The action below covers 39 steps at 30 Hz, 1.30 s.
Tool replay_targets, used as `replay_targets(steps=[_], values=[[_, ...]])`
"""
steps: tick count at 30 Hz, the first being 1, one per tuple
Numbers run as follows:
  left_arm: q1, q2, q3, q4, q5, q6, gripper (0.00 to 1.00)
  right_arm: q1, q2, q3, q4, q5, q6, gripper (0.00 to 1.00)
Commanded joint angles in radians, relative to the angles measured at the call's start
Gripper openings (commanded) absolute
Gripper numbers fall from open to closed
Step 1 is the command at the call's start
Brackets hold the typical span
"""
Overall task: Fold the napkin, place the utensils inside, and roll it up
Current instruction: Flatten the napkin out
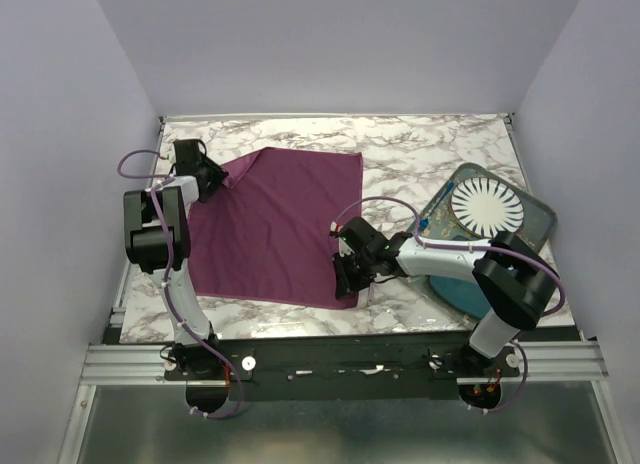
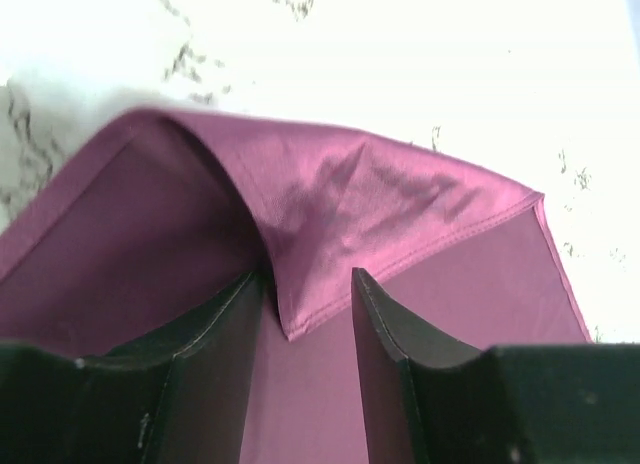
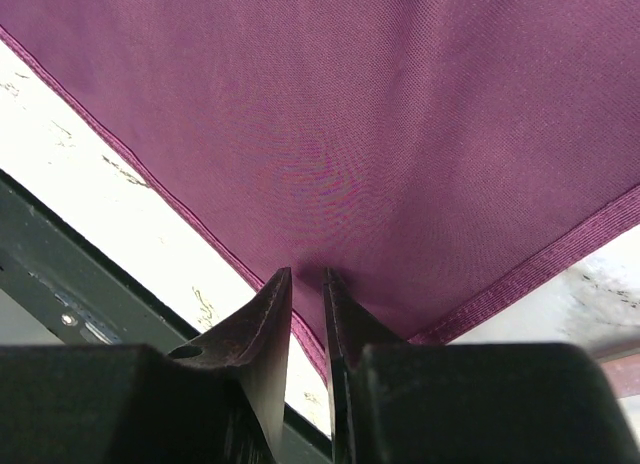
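The plum-purple napkin (image 1: pixel 275 229) lies spread on the marble table, left of centre. Its far-left corner is folded back over the cloth. My left gripper (image 1: pixel 218 176) hovers at that corner. In the left wrist view the gripper (image 2: pixel 306 274) stands open, and the tip of the folded napkin (image 2: pixel 400 199) lies loose between the fingers. My right gripper (image 1: pixel 350 276) is at the near-right corner. In the right wrist view the right gripper (image 3: pixel 306 272) is slightly open on the napkin (image 3: pixel 380 114) just inside its hem. A blue-handled utensil is in view in the tray at the right.
A grey-green tray (image 1: pixel 545 224) carrying a white plate (image 1: pixel 487 209) sits at the right, with my right forearm lying across its near-left part. The black frame rail (image 3: pixel 60 274) runs along the table's near edge, close below the right gripper.
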Motion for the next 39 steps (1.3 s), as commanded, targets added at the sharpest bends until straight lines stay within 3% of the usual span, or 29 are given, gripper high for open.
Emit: replay_targets(steps=[1,3,10,13,18,19,22,23,26,30,39], values=[[0.011,0.051,0.037,0.026,-0.004,-0.019,0.45,-0.004,0.000,-0.035,-0.011,0.021,0.009,0.27],[0.013,0.055,0.031,0.046,0.003,-0.027,0.41,-0.004,0.005,-0.037,-0.009,0.020,0.011,0.27],[0.036,0.035,0.060,0.165,0.103,-0.111,0.11,-0.007,0.019,-0.035,-0.009,0.027,0.017,0.26],[0.069,0.041,0.115,0.196,0.092,-0.166,0.08,-0.009,0.020,-0.027,-0.009,0.026,0.023,0.26],[0.126,0.149,0.324,0.149,0.092,-0.228,0.29,-0.012,0.014,0.003,-0.014,0.024,0.037,0.26],[0.134,0.165,0.357,0.123,0.095,-0.218,0.48,-0.015,0.006,0.006,-0.015,0.024,0.041,0.26],[0.123,0.142,0.484,-0.046,0.089,-0.117,0.71,-0.033,-0.050,0.011,-0.019,0.046,0.063,0.28],[0.113,0.127,0.501,-0.124,0.094,-0.097,0.72,-0.042,-0.063,0.014,-0.025,0.050,0.074,0.29],[0.084,0.052,0.517,-0.274,0.091,-0.018,0.77,-0.102,-0.098,0.046,-0.051,0.043,0.084,0.47],[0.022,-0.106,0.343,-0.347,0.054,0.097,0.76,-0.182,-0.086,0.173,-0.173,0.130,0.065,0.60],[-0.133,-0.471,-0.084,-0.379,0.025,0.237,0.69,-0.366,0.172,0.607,-0.284,0.283,0.011,0.61]])
